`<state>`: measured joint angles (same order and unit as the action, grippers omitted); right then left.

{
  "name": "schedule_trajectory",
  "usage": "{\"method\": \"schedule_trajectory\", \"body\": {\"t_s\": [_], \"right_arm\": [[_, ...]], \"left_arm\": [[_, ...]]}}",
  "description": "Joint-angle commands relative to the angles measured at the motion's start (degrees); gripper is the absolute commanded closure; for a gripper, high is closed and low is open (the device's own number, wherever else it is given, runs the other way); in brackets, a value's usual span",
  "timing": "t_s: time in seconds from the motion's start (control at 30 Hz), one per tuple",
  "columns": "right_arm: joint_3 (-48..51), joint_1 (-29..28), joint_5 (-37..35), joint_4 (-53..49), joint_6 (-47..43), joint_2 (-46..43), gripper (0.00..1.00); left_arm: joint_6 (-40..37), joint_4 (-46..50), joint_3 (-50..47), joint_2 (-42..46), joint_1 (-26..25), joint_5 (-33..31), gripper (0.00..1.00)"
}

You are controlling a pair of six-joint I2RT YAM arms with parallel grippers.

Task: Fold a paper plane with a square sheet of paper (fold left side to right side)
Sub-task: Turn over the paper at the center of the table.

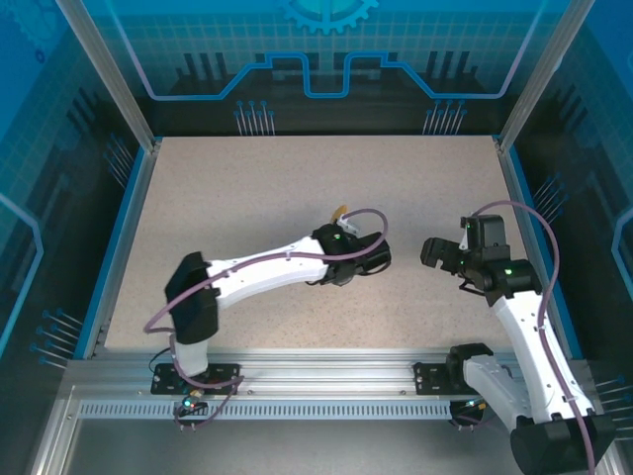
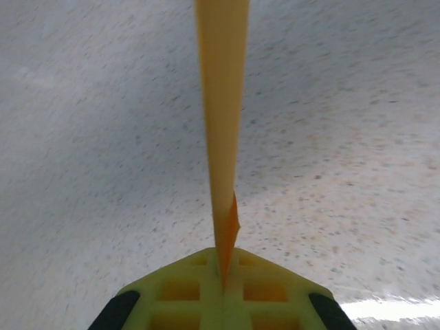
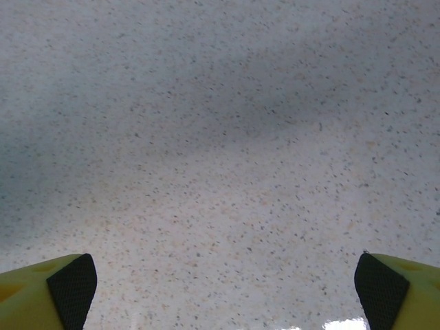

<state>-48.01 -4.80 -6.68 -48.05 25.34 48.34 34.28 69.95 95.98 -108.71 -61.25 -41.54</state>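
The left arm reaches in from the near-left corner to the middle of the speckled beige tabletop point(image 1: 247, 188). Its left gripper point(image 2: 223, 278) is closed tight, the two yellow fingers point(image 2: 185, 292) pressed together with the orange paper point(image 2: 221, 103) pinched in the seam between them.

From the left wrist camera the paper is seen edge-on. It is a long, narrow band that starts thin at the fingers and widens steadily up to the top of the view. Most of it looks pale yellow-orange and smooth, blurred by closeness. Just above the fingers a small, deeper orange pointed flap stands out on its right side. From above, only a short orange tip point(image 1: 341, 211) shows past the gripper, pointing toward the far side of the tabletop. Whether the paper touches the surface cannot be told.

Further right, well apart from the paper, the right gripper point(image 3: 220, 302) has its jaws spread wide and holds nothing. Its dark-padded yellow fingertips point(image 3: 65, 289) sit at the two lower corners of the wrist view, with bare tabletop between them.
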Motion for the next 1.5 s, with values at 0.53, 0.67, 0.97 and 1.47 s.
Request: {"method": "schedule_trajectory", "body": {"t_s": [0.53, 0.67, 0.97, 1.47], "right_arm": [[2.68, 1.59, 3.77, -0.3, -1.02, -0.92, 0.0], [3.18, 1.62, 5.23, 0.1, -0.59, -0.96, 0.0], [3.97, 1.6, 11.04, 1.71, -0.6, 0.94, 0.0], [6.84, -2.52, 25.48, 11.53, 3.94, 8.18, 0.27]], "left_arm": [[-2.63, 16.27, 19.85, -24.48, 2.55, 19.97, 1.0], [-4.65, 14.21, 21.66, -25.15, 4.43, 24.54, 0.98], [-7.77, 9.02, 22.14, -24.76, 7.59, 33.75, 0.72], [-7.02, -13.67, 0.56, -0.74, 16.2, 48.14, 0.43]]}}
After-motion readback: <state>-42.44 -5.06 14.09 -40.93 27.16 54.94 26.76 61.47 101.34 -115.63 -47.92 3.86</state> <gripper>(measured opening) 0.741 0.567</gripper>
